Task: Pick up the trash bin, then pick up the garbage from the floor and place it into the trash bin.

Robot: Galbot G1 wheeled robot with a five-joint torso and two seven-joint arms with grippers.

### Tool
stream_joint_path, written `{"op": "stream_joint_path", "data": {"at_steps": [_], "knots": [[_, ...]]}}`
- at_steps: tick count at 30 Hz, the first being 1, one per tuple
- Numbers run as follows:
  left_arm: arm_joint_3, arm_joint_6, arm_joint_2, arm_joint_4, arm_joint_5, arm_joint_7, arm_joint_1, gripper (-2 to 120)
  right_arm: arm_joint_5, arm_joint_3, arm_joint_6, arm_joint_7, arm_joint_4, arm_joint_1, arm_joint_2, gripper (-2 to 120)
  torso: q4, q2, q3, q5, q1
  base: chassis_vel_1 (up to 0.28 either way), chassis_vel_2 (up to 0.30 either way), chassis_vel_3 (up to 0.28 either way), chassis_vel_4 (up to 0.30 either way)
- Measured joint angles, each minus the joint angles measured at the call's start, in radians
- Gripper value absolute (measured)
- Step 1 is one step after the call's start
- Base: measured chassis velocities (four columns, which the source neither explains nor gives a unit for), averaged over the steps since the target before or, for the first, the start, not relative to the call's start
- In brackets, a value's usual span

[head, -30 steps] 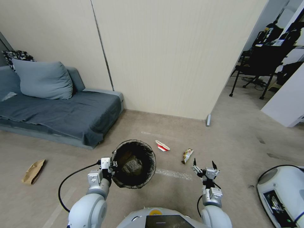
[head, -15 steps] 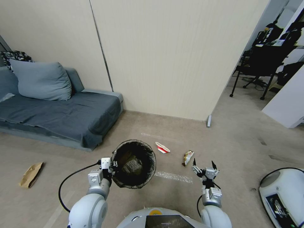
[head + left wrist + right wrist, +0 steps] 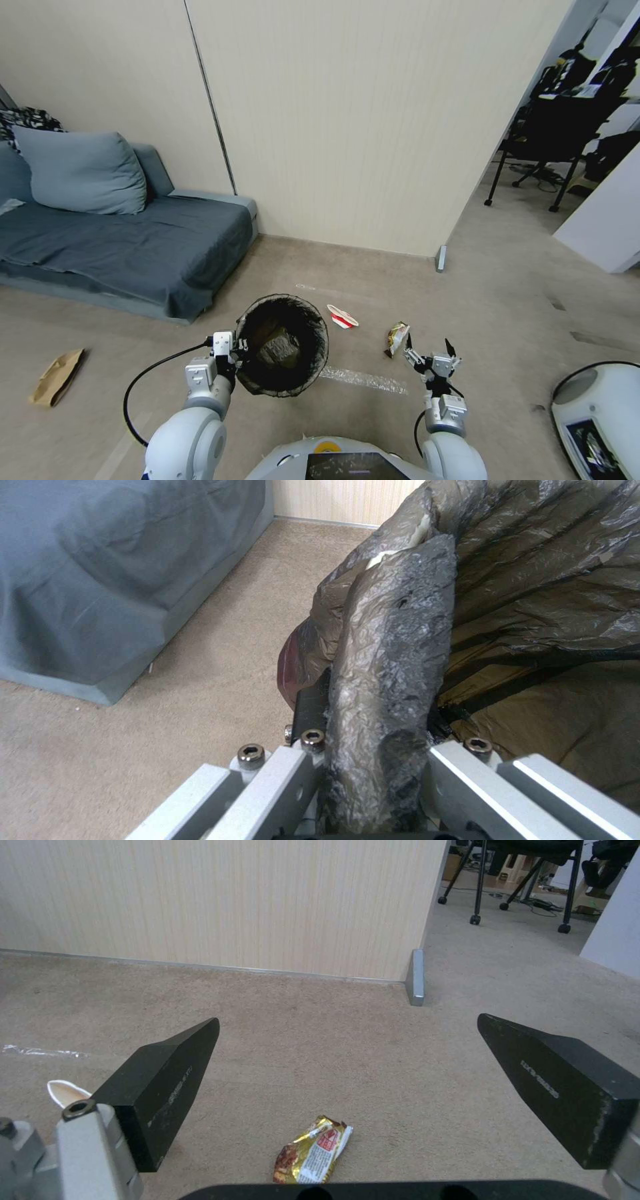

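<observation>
The left pincer point(image 3: 232, 352) is clenched on the rim of the trash bin point(image 3: 282, 345), holding it off the floor in front of the robot at about 11 o'clock from its chest; in the left wrist view the fingers point(image 3: 287, 785) pinch a fold of the black bag liner point(image 3: 393, 680) where it wraps over the rim. Inside the bin some brownish crumpled litter lies at the bottom. The right pincer point(image 3: 431, 352) hangs low at about 1 o'clock, released, its two dark fingertips point(image 3: 167, 1075) spread wide apart with nothing between them. On the carpet just beyond it, at about 10 o'clock from that pincer, lies the shiny snack wrapper point(image 3: 396, 337), close to the left fingertip in the head view and below the gap in the right wrist view point(image 3: 312, 1151). The crushed red-and-white paper cup point(image 3: 342, 317) rests on the floor at 1 o'clock of the bin, just beside its rim. A crumpled brown paper bag point(image 3: 55, 377) lies well apart at 9 o'clock, near the grey sofa point(image 3: 120, 240).
</observation>
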Motion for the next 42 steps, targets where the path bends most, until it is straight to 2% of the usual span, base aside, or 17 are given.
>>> {"op": "stream_joint_path", "data": {"at_steps": [13,19,22,32,37,42], "knots": [[-0.002,0.0,0.002,-0.002,-0.002,0.002,0.003,1,0.009,-0.003,-0.003,-0.001,-0.016,0.017,0.0,100,0.0,0.0,0.0,0.0,0.0,-0.032,0.038,0.035,-0.036],[-0.004,-0.001,0.002,-0.01,-0.002,0.003,0.006,1,0.003,0.014,-0.059,-0.072,-0.077,0.119,0.0,100,0.0001,0.0,0.0,0.0,0.0,0.0,0.0,0.0,0.0],[-0.01,-0.001,0.002,-0.016,-0.004,0.002,0.007,1,0.001,0.011,-0.099,-0.099,-0.105,0.177,-0.004,100,0.0,0.0,0.0,0.0001,0.0,0.0,0.0,0.0,0.0],[-0.024,0.0,0.002,-0.032,-0.01,-0.001,0.009,1,0.083,-0.033,-0.233,-0.116,-0.205,0.339,-0.106,100,0.0001,0.0,0.0,0.0,0.0,0.0,0.0,0.0,0.0],[-0.024,0.002,0.0,-0.033,-0.012,-0.001,0.007,1,0.146,-0.04,-0.334,-0.069,-0.249,0.387,-0.124,100,0.0,0.0,0.0,0.0,0.0,0.0,0.0,0.0,0.0],[-0.024,0.002,0.0,-0.033,-0.013,-0.002,0.003,1,0.205,-0.043,-0.395,-0.021,-0.284,0.418,-0.128,100,0.0,0.0,0.0,0.0,0.0,0.0,0.0,0.0,0.0]]}}
